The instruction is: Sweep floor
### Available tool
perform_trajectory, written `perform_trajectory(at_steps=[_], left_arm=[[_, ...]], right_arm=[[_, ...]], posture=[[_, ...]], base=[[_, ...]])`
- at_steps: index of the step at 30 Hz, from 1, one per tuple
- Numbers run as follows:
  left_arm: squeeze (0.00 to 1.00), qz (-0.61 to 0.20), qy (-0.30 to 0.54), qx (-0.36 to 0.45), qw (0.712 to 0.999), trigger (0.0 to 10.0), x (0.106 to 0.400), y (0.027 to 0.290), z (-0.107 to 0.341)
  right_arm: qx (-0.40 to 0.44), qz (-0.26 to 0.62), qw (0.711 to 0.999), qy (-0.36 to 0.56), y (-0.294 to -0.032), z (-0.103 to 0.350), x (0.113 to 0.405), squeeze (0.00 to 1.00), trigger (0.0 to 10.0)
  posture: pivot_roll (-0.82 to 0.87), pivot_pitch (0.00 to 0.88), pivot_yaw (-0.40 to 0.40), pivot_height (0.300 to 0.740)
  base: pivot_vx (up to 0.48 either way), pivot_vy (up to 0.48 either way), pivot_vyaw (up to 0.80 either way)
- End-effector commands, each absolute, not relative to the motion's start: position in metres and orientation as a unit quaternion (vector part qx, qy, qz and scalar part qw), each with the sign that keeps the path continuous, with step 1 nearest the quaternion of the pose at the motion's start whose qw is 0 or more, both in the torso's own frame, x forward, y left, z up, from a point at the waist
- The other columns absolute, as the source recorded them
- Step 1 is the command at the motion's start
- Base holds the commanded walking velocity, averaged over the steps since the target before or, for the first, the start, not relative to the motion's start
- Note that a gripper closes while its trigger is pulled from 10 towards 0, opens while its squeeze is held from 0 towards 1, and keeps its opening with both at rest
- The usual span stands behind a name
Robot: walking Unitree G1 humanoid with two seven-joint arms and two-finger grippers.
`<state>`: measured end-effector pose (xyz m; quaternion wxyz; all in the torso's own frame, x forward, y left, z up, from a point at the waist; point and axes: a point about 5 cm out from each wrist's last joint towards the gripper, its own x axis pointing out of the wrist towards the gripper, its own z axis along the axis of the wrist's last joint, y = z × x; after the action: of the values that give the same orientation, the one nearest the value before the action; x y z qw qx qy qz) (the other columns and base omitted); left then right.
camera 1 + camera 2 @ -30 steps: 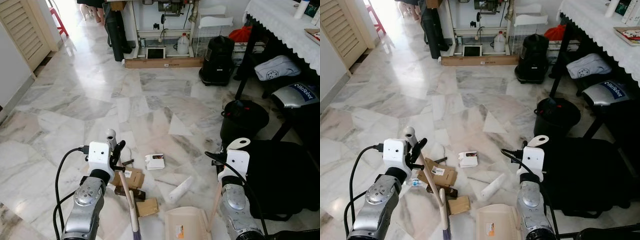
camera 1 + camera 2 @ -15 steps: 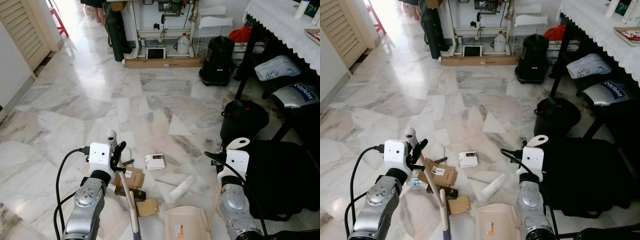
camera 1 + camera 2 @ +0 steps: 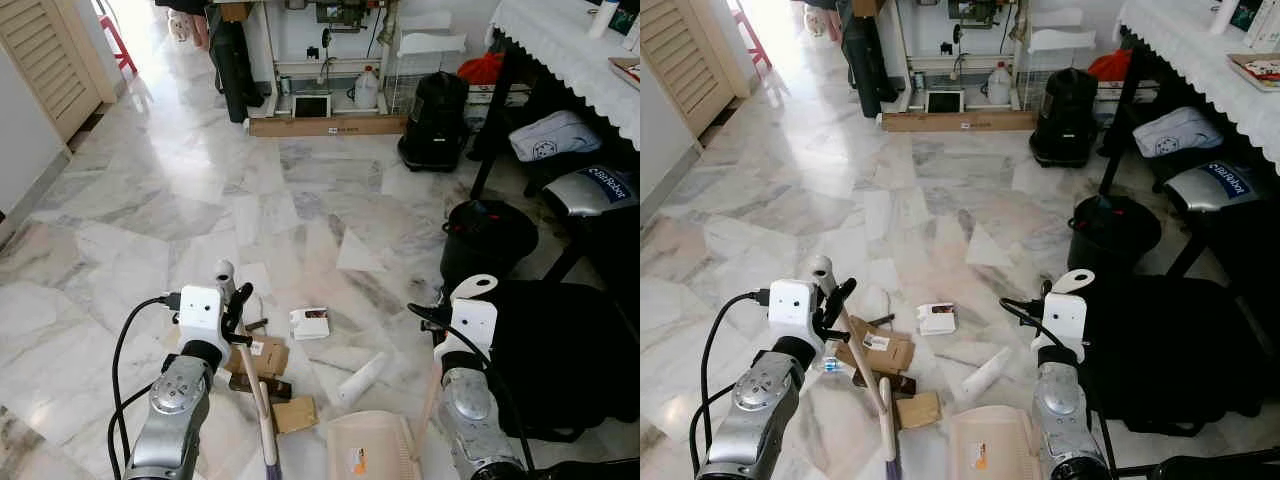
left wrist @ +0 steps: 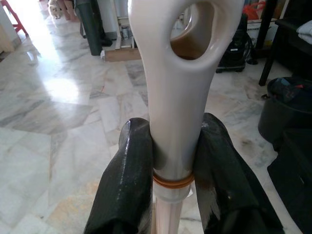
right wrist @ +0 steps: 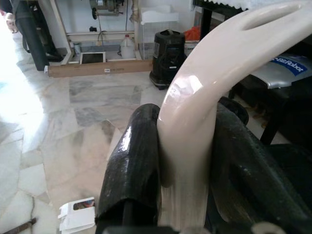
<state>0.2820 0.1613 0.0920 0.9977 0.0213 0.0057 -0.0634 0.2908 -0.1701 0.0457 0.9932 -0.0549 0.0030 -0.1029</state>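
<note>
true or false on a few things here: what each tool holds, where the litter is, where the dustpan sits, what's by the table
1. The left tool is shut on the broom handle. True.
2. The right tool is open. False: it is shut on the dustpan handle.
3. Cardboard scraps lie beside the broom. True.
4. The dustpan sits on the table. False: it is low over the floor, near the white roll.
5. A black bin stands by the table. True.

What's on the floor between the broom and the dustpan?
In the left eye view, a small brown cardboard piece lies on the marble between the broom and the dustpan. The white paper roll lies just beyond that gap.
</note>
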Motion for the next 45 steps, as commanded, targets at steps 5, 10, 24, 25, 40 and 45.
perform_trajectory(at_steps=[5, 10, 24, 25, 40, 45], left_arm=[[0.0, -0.067, -0.014, 0.028, 0.997, 10.0, 0.2833, 0.161, 0.0981], [0.0, -0.067, -0.015, 0.029, 0.997, 10.0, 0.2836, 0.1608, 0.0984], [0.0, -0.068, -0.016, 0.027, 0.997, 10.0, 0.2827, 0.1603, 0.0985], [0.0, -0.068, -0.016, 0.027, 0.997, 10.0, 0.2827, 0.1602, 0.0984], [0.0, -0.087, -0.018, 0.027, 0.996, 10.0, 0.2796, 0.1589, 0.0999], [0.0, -0.112, -0.012, 0.04, 0.993, 10.0, 0.2758, 0.1592, 0.1004]], right_arm=[[-0.05, -0.098, 0.994, -0.021, -0.1674, 0.0546, 0.2951, 0.0, 10.0], [-0.049, -0.097, 0.994, -0.021, -0.1674, 0.0548, 0.2955, 0.0, 10.0], [-0.048, -0.09, 0.995, -0.021, -0.1655, 0.0544, 0.2958, 0.0, 10.0], [-0.048, -0.09, 0.995, -0.021, -0.1655, 0.0543, 0.2957, 0.0, 10.0], [-0.048, -0.089, 0.995, -0.018, -0.1649, 0.0526, 0.2951, 0.0, 10.0], [-0.05, -0.091, 0.995, -0.015, -0.1647, 0.0507, 0.2942, 0.0, 10.0]], posture=[[0.08, 0.055, 0.044, 0.74], [0.08, 0.057, 0.044, 0.74], [0.08, 0.063, 0.044, 0.74], [0.08, 0.063, 0.044, 0.74], [0.08, 0.047, 0.045, 0.74], [0.08, 0.043, 0.048, 0.74]], base=[[0.267, 0.0, 0.0], [0.28, 0.0, 0.0], [0.29, 0.0, 0.0], [0.289, 0.0, 0.0], [0.075, 0.0, 0.0], [0.0, 0.0, 0.0]])
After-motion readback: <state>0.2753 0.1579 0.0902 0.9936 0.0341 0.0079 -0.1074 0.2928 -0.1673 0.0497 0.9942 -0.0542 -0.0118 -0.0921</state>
